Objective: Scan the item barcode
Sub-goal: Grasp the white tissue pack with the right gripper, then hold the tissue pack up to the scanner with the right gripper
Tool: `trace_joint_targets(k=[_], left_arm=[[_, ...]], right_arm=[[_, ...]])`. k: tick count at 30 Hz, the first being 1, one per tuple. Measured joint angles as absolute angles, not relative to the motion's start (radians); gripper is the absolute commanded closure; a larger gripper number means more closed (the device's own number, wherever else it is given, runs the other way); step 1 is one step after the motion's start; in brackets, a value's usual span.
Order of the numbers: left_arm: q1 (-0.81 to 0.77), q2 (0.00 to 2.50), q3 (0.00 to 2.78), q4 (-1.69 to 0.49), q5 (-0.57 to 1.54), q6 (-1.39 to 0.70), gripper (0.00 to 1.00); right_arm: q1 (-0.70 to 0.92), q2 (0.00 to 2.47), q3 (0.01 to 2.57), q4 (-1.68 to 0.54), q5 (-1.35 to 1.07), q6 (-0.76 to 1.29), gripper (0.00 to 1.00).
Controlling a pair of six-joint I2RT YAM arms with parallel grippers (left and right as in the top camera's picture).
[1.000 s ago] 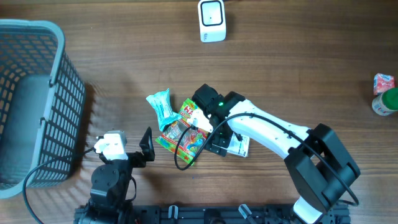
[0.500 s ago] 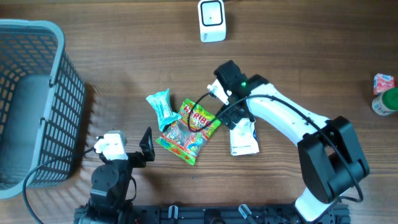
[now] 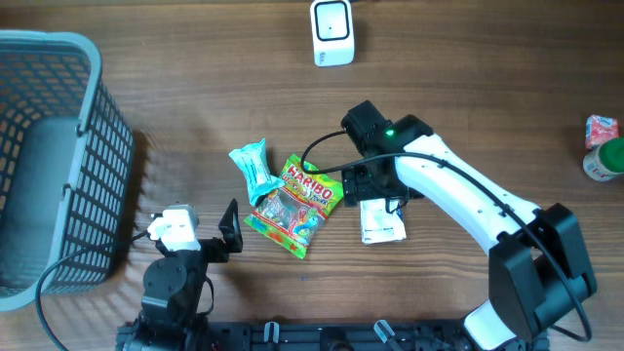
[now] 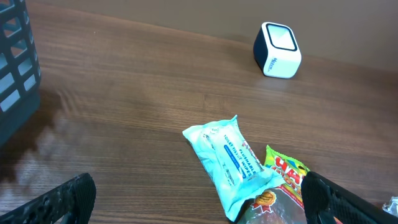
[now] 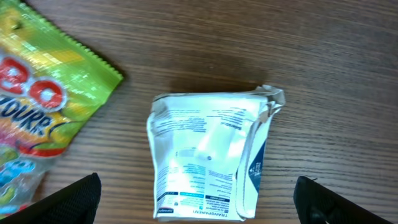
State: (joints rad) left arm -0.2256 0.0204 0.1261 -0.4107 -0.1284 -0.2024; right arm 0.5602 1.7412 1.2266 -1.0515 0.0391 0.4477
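We see the right gripper (image 5: 199,202) with its jaws spread wide and empty. The white pouch (image 5: 208,165) lies flat on the bench (image 5: 323,62) between them, touching neither. The left gripper (image 4: 199,202) is also wide open and empty.

left gripper (image 4: 198,198) and right gripper (image 5: 196,200) wide open

**Colours on the wood-grain table**

Directly beneath the black-fingered right gripper (image 5: 199,204) lies a crumpled white plastic pouch (image 5: 208,163) with fine dark print and a navy side strip. To the gripper's left, a glossy candy bag (image 5: 37,106) is bright green and yellow with red lettering. Further left, a pale teal wipes packet (image 4: 230,163) carries a blue label. The brown wooden table (image 5: 249,50) shows dark, streaky grain.
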Motion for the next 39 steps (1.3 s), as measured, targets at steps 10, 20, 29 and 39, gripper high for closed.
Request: trace_joint_targets(k=[10, 20, 29, 39], left_arm=[[-0.226, 0.02, 0.126, -0.411, -0.128, -0.202, 0.0], [-0.226, 0.02, 0.126, -0.411, -0.128, -0.202, 0.0], [-0.226, 0.02, 0.126, -0.411, -0.128, -0.202, 0.0], [-0.226, 0.02, 0.126, -0.411, -0.128, -0.202, 0.0]], right_arm=[[0.56, 1.845, 1.094, -0.89, 0.065, 0.471, 0.0], [0.553, 1.88, 1.116, -0.862, -0.016, 0.459, 0.3], [0.454, 1.934, 1.351, -1.036, -0.435, 0.146, 0.3], [0.376, 1.934, 1.366, -0.929, -1.07, -0.026, 0.29]])
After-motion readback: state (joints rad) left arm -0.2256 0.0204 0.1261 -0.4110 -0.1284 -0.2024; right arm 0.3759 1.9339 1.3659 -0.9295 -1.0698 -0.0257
